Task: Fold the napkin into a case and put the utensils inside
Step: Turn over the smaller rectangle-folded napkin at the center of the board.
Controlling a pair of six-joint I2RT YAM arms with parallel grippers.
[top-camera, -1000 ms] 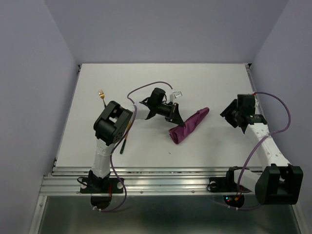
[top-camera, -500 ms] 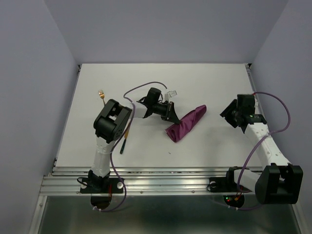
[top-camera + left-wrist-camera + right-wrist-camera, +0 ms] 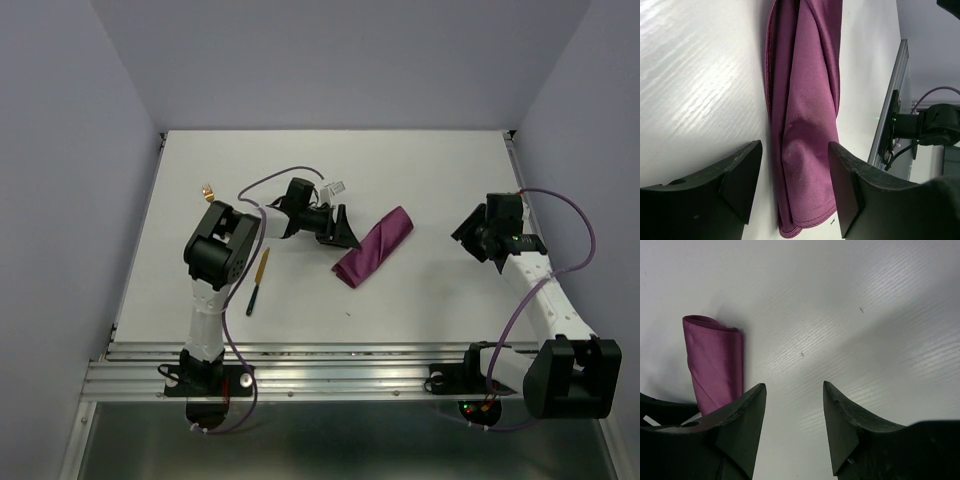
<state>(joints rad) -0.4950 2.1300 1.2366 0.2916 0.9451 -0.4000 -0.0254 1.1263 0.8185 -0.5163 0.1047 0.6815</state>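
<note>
Change: a second ago the left gripper [image 3: 344,234] was pinched on the lower-left end of the purple cloth. Now its jaws stand wide apart and it has backed off to the left, holding nothing. In the left wrist view the fingers [image 3: 740,175] flank the near end of the strip with table showing on either side, not touching it as far as I can tell.

The case [image 3: 373,246] lies released on the white table [image 3: 420,310], mid-table between the two arms, a narrow layered strip running diagonally from lower left to upper right. It has slid a little left since the earlier frames and now lies flatter.

Right gripper [image 3: 468,237]: no move. It hovers well right of the case with jaws partly apart and empty; its wrist view shows only the far rolled end of the case [image 3: 715,360] off to the left.

Meaning, as a judgement: the fold looks finished and let go, so the utensil step is next. Neither utensil is in the case yet.

Count:
- 1 case
- 2 utensils:
  - knife [image 3: 257,283], lying left of the case, near the left arm
  - fork [image 3: 208,190], further back-left, only its gold head visible past the arm
- 2 grippers, both empty
</note>
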